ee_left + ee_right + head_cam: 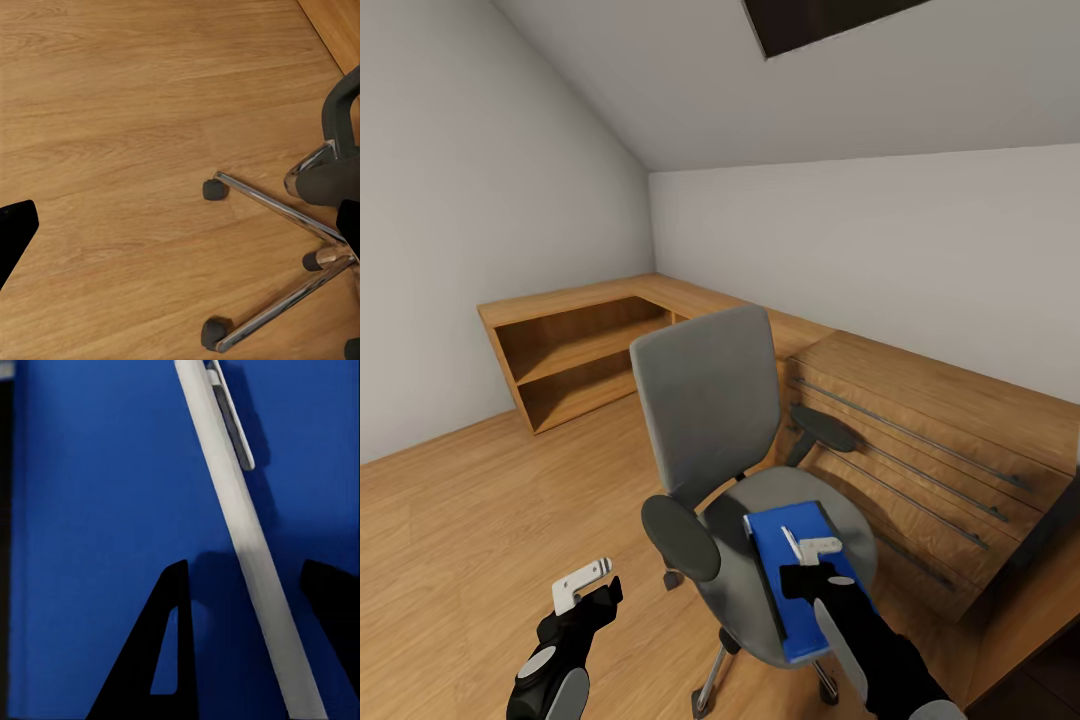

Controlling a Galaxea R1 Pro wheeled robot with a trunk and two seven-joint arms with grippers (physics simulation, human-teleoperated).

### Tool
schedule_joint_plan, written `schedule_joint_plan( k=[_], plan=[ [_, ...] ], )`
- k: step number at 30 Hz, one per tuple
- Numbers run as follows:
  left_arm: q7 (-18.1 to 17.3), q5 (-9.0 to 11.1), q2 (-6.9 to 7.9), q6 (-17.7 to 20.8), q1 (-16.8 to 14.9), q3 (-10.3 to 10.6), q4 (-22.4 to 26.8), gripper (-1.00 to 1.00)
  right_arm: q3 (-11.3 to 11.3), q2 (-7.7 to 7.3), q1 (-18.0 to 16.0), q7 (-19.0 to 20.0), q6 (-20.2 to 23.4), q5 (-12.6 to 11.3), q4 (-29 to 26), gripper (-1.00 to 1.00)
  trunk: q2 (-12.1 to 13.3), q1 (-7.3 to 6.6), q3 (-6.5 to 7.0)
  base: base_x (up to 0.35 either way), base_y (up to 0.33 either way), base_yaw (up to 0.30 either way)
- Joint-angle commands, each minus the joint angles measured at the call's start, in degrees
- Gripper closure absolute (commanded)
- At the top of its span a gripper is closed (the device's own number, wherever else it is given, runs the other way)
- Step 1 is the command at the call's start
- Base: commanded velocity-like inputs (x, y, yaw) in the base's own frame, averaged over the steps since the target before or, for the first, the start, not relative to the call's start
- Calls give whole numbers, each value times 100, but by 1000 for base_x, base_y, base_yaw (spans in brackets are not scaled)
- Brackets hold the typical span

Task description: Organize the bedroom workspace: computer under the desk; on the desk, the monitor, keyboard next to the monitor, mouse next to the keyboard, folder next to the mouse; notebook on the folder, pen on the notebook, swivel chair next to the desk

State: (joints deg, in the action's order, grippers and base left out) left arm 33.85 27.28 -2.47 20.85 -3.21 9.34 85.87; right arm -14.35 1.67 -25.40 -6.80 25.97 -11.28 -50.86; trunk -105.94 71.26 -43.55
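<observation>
The grey swivel chair (710,400) stands on the wood floor with the blue folder (800,590) lying on its seat. The white pen (791,543) lies on the folder. My right gripper (815,549) hovers just above it, open. In the right wrist view the pen (240,510) runs between the two dark fingertips (169,600) over the folder (97,510). A dark strip runs along the folder's left edge; I cannot tell whether it is the notebook. My left gripper (582,584) hangs open over bare floor, left of the chair's chrome base (277,210). Desk, monitor, keyboard, mouse and computer are out of view.
A light wooden drawer unit (920,440) stands right behind the chair. A low wooden shelf (570,350) runs along the back wall into the corner. Open floor (460,540) lies to the left. A black skylight (810,20) sits in the sloped ceiling.
</observation>
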Motion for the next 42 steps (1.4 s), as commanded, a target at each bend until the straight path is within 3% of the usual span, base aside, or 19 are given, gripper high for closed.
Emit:
schedule_joint_plan(
  k=[1,15,28,35,42],
  plan=[
    [42,40,1,15,-4,6,9,-100,19,-4,-1,-51,86,-107,176,100,-2,0,-6,0,0,0],
    [42,40,1,15,-4,-2,9,-100,64,-1,-1,-50,403,-111,51,100,-2,0,-6,0,0,0],
    [42,40,9,7,-4,-3,9,-100,64,-8,-1,-50,433,-111,41,100,-2,0,-6,0,0,0],
    [37,40,10,0,-4,6,83,-100,76,-11,-1,-54,409,-106,5,100,278,-154,119,0,0,0],
    [42,40,10,5,-4,6,206,-100,293,-32,3,-226,414,-84,-691,100,559,-308,245,-14,0,0]
  ],
)
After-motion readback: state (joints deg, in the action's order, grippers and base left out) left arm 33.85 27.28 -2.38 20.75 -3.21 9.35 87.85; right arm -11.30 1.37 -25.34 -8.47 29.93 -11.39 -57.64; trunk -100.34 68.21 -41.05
